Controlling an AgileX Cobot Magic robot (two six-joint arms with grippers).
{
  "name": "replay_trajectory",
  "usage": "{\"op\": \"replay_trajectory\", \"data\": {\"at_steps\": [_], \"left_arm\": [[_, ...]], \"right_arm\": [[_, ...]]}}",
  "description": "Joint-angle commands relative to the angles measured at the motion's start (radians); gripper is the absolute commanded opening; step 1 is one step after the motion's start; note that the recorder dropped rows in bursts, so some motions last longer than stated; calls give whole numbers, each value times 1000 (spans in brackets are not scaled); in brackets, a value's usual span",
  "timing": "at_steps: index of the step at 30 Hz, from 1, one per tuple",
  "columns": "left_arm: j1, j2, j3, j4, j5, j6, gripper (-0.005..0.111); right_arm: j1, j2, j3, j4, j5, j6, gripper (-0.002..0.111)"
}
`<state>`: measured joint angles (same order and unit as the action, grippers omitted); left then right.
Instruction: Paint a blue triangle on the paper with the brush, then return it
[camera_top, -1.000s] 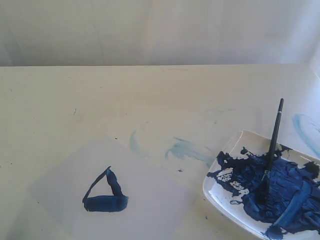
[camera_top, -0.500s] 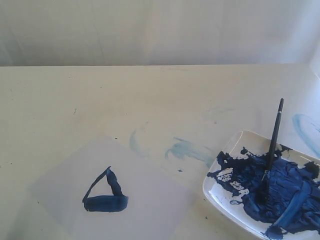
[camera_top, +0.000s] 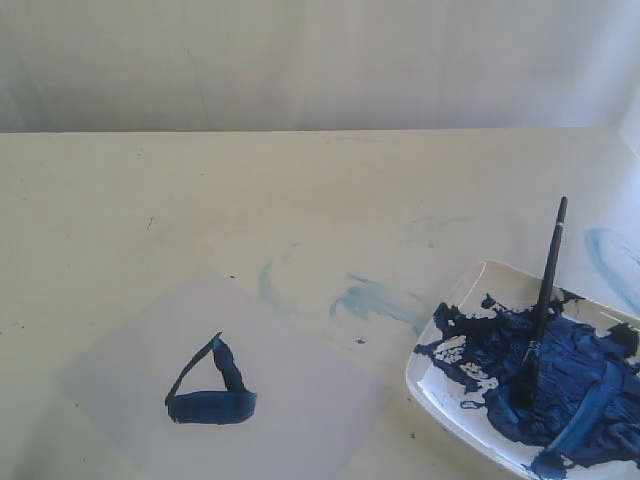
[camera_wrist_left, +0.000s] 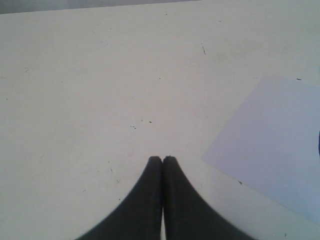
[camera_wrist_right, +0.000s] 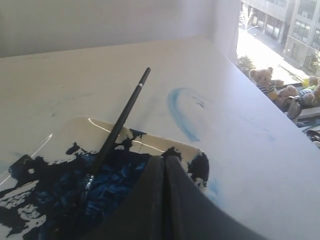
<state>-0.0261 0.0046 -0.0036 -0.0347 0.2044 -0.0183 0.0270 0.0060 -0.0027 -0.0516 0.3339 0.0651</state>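
A dark-blue triangle (camera_top: 210, 388) is painted on the pale square paper (camera_top: 300, 400) at the front left of the cream table; the sheet's corner (camera_wrist_left: 270, 140) also shows in the left wrist view. The black-handled brush (camera_top: 545, 290) leans in the white plate (camera_top: 460, 290) of blue paint at the front right, tip down in the paint, handle resting on the rim (camera_wrist_right: 117, 127). Nothing holds it. My right gripper (camera_wrist_right: 164, 158) is shut and empty above the plate's near part. Over bare table beside the paper, my left gripper (camera_wrist_left: 162, 159) is shut and empty. Neither gripper shows in the exterior view.
Faint pale-blue smears (camera_top: 375, 298) mark the table between paper and plate, and another curved smear (camera_top: 610, 262) lies right of the plate (camera_wrist_right: 182, 112). A pale wall (camera_top: 320, 60) backs the table. The table's right edge (camera_wrist_right: 260, 92) drops off by a window.
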Motion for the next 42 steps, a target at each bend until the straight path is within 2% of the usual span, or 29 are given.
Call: {"op": "replay_trajectory", "data": {"at_steps": [1,5,42], "left_arm": [[4,-5,4,-1,-2,-5,0],[4,-5,4,-1,-2,-5,0],[4,-5,4,-1,-2,-5,0]], "right_arm": [[92,-6,3,-11,-3,-9,0],[145,-6,3,-9,-3,-9,0],[146,-6,3,-2,1,-9,0]]}}
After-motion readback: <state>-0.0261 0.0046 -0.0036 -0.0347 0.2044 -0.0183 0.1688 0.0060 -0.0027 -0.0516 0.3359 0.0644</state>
